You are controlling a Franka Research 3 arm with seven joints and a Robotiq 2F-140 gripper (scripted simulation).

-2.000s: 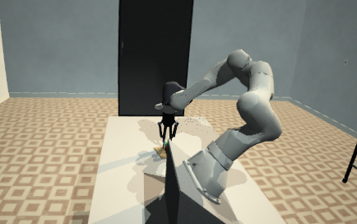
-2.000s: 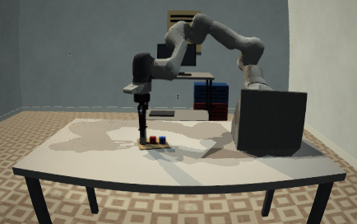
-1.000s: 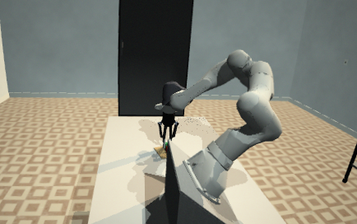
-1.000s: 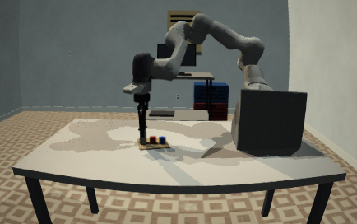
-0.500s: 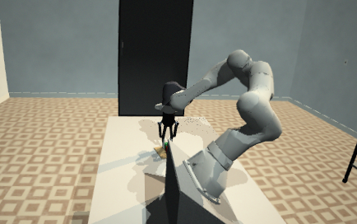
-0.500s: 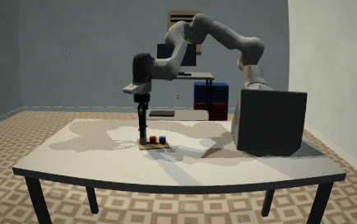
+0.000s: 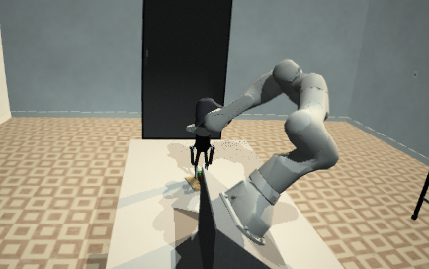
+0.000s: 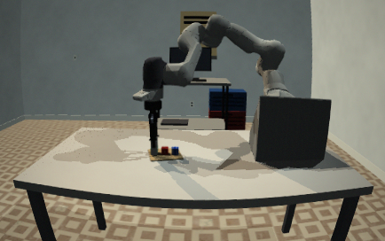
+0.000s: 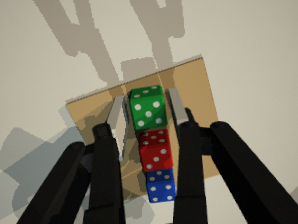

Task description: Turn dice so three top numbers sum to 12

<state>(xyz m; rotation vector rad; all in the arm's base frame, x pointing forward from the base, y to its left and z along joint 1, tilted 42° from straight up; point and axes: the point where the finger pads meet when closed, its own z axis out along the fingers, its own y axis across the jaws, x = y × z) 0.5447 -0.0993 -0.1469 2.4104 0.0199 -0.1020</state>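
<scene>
Currently, tool [image 7: 202, 171] [image 8: 153, 152] [image 9: 148, 104] open, fingers astride green die [image 7: 200, 173] [image 9: 148, 111].

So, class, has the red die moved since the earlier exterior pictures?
No: in the exterior view, the red die shows no visible shift against the table.
</scene>
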